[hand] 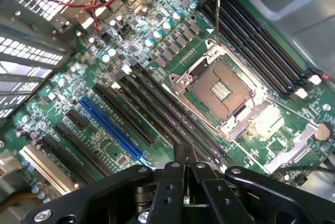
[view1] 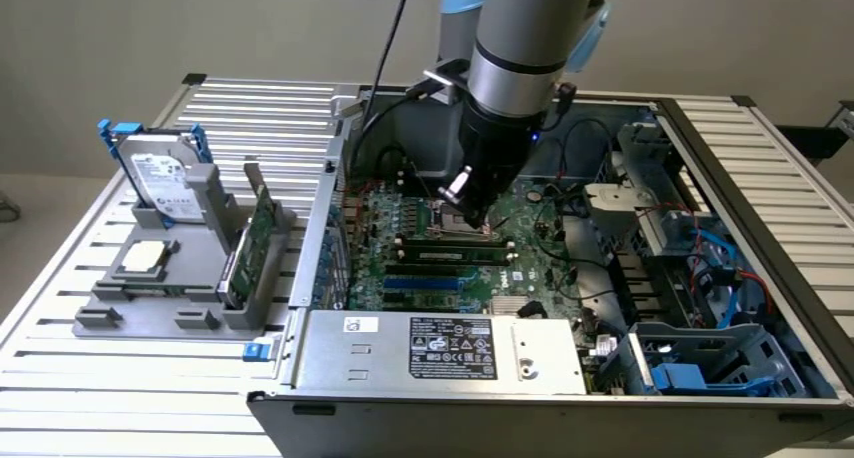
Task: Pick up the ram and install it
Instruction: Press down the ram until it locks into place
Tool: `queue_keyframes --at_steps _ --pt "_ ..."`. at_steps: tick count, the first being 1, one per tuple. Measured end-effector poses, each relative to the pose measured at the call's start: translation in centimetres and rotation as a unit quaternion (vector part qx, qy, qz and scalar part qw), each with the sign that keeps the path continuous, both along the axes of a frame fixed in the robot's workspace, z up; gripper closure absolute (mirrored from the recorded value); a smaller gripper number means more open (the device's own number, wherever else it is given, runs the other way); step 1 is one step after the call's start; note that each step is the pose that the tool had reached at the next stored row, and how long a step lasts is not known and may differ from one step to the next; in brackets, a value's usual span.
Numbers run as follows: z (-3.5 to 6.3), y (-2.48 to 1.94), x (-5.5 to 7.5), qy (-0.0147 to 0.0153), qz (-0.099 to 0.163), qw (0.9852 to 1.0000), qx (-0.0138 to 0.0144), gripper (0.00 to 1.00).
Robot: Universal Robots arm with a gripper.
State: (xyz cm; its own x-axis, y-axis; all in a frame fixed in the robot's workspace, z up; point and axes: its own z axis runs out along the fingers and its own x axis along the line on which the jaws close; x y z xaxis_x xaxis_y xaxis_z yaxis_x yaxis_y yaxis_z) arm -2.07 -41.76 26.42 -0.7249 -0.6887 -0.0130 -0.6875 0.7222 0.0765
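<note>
Green circuit board fills the floor of the open computer case, which is set on a slatted metal table. The arm is seen reaching down into the case, with its fingers poised low over the motherboard, just beside the processor socket. In the wrist view the fingers are pressed narrowly together above the long black slots, and nothing is seen gripped between them. The ram, a narrow green stick with dark chips, is seen in the exterior view standing on edge among those slots, directly below the fingers; whether it is fully seated, or touched by the fingers, cannot be told. A blue slot is found beside the black ones. Toward the exterior view's left, right beside the case, a grey holder is placed on the table, in which a silver hard drive with blue handles and a broader green card are kept upright. A grey power supply is mounted at the near edge of the case.
</note>
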Motion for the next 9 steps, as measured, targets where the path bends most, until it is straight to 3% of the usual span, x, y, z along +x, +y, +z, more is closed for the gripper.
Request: queue_keyframes --at_steps 4,9 --pt "0.0 0.0 0.0 0.0 -0.033 0.9995 0.0 0.89" --pt "-0.01 0.0 0.0 0.0 -0.072 0.9974 -0.0002 0.89"
